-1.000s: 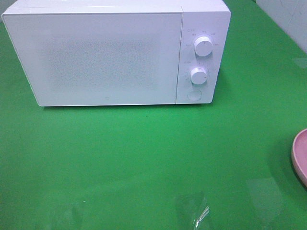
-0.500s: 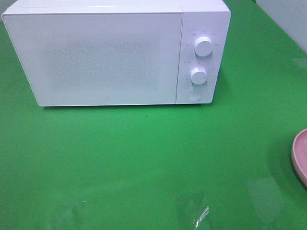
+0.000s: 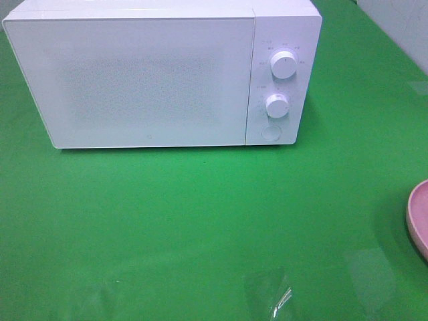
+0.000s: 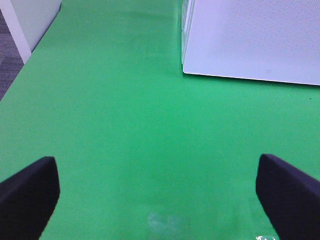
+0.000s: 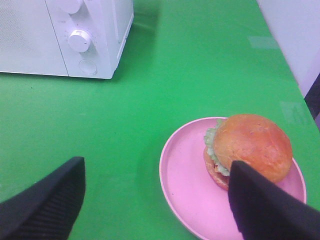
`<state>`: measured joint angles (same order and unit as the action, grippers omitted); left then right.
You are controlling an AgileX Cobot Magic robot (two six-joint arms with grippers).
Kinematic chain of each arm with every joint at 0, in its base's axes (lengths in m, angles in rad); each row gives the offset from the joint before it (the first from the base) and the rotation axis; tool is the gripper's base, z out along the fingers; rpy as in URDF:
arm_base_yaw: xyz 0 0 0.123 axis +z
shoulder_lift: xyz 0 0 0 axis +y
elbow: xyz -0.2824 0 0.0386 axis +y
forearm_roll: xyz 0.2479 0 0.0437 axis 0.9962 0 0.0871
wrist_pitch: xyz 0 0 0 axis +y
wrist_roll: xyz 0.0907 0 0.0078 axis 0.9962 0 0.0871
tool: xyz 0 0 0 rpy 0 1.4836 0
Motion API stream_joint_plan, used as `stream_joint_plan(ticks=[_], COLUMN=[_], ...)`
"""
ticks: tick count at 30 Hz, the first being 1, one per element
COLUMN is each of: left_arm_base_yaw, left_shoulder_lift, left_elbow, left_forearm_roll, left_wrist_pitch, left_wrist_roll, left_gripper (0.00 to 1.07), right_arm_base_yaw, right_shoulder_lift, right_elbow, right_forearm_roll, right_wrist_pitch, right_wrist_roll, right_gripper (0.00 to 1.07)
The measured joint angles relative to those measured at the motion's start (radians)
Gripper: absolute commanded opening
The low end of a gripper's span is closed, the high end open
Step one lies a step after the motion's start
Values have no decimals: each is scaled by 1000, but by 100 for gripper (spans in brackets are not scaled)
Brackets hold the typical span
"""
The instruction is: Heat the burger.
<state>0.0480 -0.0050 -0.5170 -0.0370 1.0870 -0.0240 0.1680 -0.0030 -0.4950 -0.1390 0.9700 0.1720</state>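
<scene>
The counter is a smooth green sheet with a soft sheen that mirrors pale patches. The microwave looks like white plastic, its door finely speckled and matt, its knobs glossy. The burger bun shines golden-brown. The plate is smooth, satiny pink. The fingers look dark, matt and finely ribbed.
</scene>
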Motion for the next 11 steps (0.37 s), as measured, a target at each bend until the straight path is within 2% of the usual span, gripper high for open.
stream_joint_plan(ticks=[11], left_arm_base_yaw=[0], left_shoulder_lift=[0], left_elbow=[0], left_forearm_roll=[0], left_wrist_pitch=[0], left_wrist_roll=[0], left_gripper=[101], right_arm_base_yaw=[0], right_shoulder_lift=[0], right_elbow=[0], right_forearm_roll=[0], right_wrist_pitch=[0], right_wrist_roll=[0], right_gripper=[76])
